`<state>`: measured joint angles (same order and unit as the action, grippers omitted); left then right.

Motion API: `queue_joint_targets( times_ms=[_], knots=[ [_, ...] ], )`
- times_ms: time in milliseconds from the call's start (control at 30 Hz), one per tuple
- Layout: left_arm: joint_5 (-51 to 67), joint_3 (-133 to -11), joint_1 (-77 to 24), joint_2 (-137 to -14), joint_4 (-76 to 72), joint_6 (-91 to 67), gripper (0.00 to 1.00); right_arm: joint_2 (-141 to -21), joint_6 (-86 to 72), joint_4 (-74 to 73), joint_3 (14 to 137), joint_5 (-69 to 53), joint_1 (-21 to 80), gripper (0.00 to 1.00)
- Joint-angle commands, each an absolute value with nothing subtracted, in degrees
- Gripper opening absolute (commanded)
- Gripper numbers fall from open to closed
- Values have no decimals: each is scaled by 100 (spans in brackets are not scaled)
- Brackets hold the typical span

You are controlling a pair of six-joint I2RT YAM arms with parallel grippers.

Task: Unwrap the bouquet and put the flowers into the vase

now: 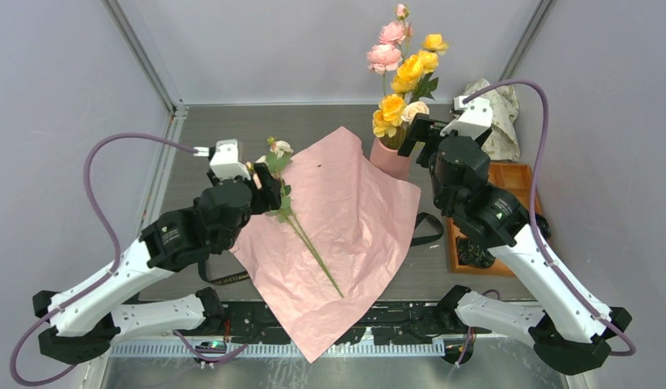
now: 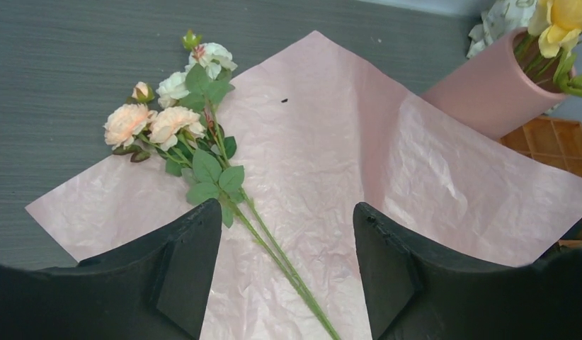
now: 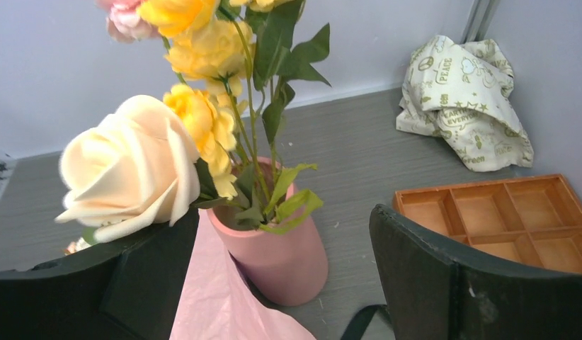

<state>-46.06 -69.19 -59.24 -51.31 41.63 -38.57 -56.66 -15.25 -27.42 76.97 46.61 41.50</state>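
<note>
Dark grey wood-grain table [image 1: 224, 121]; plain pale walls [image 1: 265, 40]; metal corner posts [image 1: 144, 53].

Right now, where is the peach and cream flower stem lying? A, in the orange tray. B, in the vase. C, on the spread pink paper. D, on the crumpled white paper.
C: the flower stem lies across the pink paper, its heads just past the edge, apart from the vase.
</note>
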Motion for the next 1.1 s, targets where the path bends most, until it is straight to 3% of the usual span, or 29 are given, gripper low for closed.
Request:
queue_joint_targets(
  times_ms=[0, 233, 533, 733, 1067],
  knots=[
    [-4511, -7084, -5923, -5307, 3758, -3976, 70, -5452, -1713, -3090, 7798, 4793, 4139, 96],
    [-3819, -7276, -5557, -6085, 3726, -4297, 72, -4435, -1708, -2695, 7801, 4274, 4136, 94],
    [-2321, -7578, -4622, -7408, 3814, -4966, 67, -3577, -1616, -2393, 8172, 2518, 4133, 94],
    [-1614, -7207, -3941, -7828, 3650, -5386, 60, -3489, -1626, -2632, 8190, 2268, 4136, 94],
    [-1556, -7261, -3400, -8502, 3983, -5500, 59, -3894, -1705, -3074, 8142, 1914, 4137, 94]
  ],
)
